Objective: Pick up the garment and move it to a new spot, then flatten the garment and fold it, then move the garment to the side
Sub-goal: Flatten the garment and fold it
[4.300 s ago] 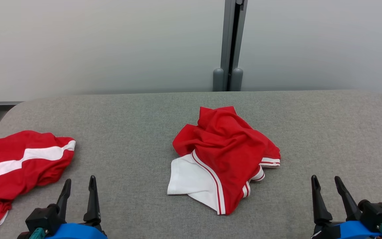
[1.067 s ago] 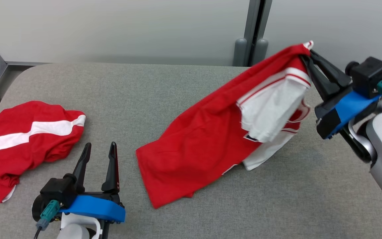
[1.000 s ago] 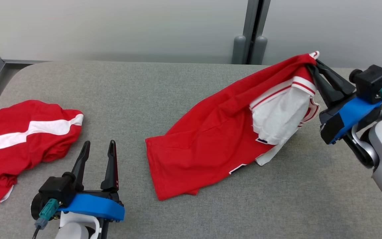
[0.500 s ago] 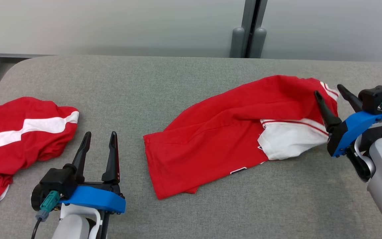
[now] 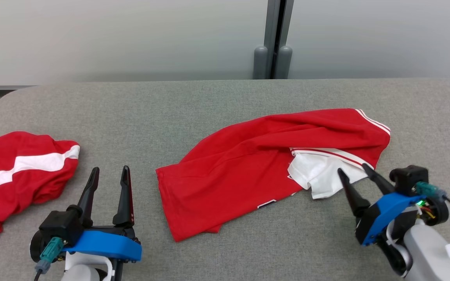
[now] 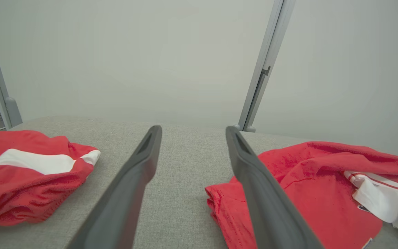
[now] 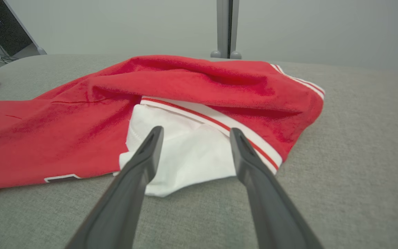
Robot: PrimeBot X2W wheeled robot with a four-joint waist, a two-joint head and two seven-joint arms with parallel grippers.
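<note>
The garment (image 5: 248,164) is a red shirt with a white sleeve and striped trim, lying loosely spread and creased across the middle and right of the grey table (image 5: 193,101); it also lies in the right wrist view (image 7: 192,90) and the left wrist view (image 6: 309,183). My right gripper (image 5: 354,168) stands open just in front of the white sleeve (image 5: 318,175), holding nothing. Near the front left, my left gripper (image 5: 108,171) is open and empty, a short way left of the garment's hem.
A second red garment with a white stripe (image 5: 18,171) lies crumpled at the table's left edge. A grey post (image 5: 272,39) stands against the pale wall behind the table. Bare cloth surface runs along the front and far side.
My right gripper opened and let the garment drop onto the table, then drew back toward the front. The left gripper moved a little. The camera shifted.
</note>
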